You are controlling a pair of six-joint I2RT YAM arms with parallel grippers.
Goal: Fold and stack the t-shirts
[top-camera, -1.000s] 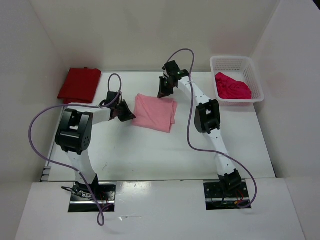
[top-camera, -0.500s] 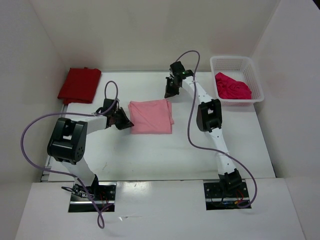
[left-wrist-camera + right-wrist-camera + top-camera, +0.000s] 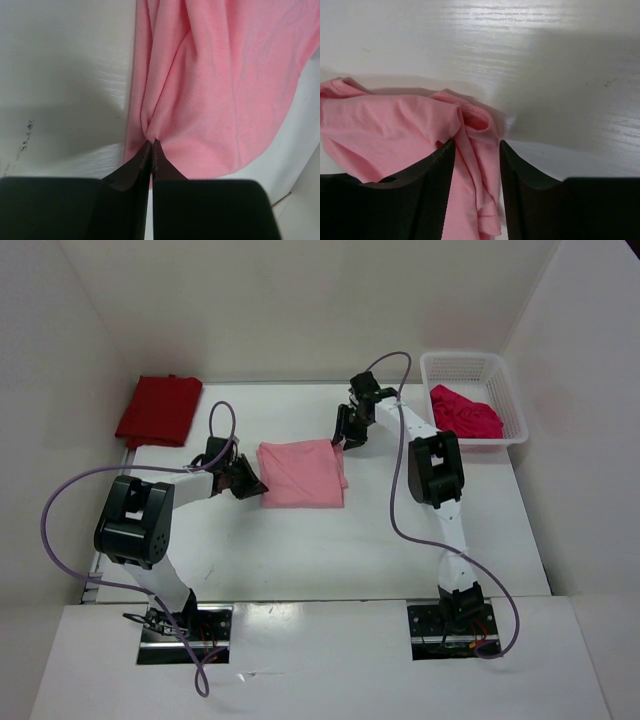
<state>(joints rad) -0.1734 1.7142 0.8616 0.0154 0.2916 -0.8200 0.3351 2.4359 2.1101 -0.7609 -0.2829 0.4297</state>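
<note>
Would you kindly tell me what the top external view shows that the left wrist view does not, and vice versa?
Only the top external view: the folded dark red t-shirt, the white mesh basket holding the crimson-pink t-shirt, the right claw by the far corner of the light pink t-shirt. Only the left wrist view: the left claw shut on a pinched fold. Both: the light pink t-shirt, the left claw, the table.

Right gripper (image 3: 476, 145) low over a rumpled light pink t-shirt (image 3: 395, 130)
Its black jaws stand apart with a raised fold of the cloth's corner between them, perhaps brushing their inner faces; the shirt lies on the white table (image 3: 545, 45), which is shadowed beyond.
</note>
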